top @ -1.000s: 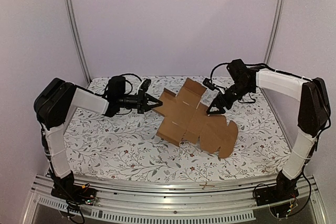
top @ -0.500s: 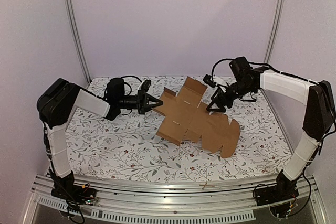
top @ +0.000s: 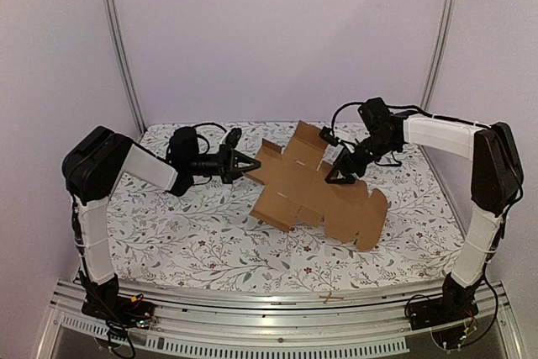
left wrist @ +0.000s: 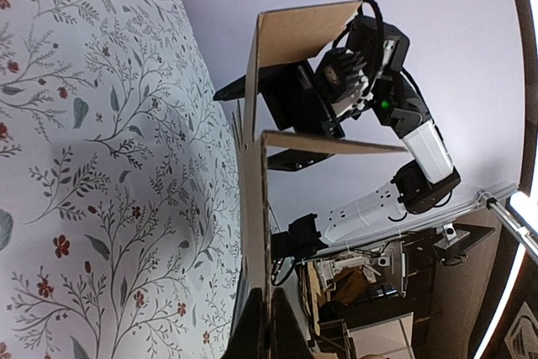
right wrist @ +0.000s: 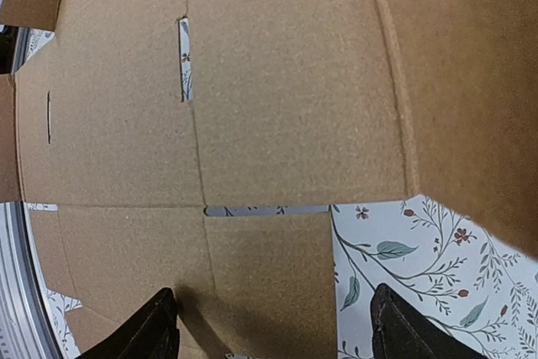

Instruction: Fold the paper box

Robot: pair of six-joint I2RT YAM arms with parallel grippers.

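The box (top: pixel 315 191) is held up off the bench (top: pixel 176 229) at the centre of the top view, with its left flaps raised. The left gripper (top: pixel 249 163) reaches in sideways from centre left. In its wrist view the sheet's edge runs between its 2 fingers (left wrist: pixel 282 338), so it looks clamped on that flap, probably to hold the panel up along its crease. The right gripper (top: pixel 340 177), right of centre, has its jaws spread wide over the middle panel and holds nothing. I judge it is placed to steady the base.
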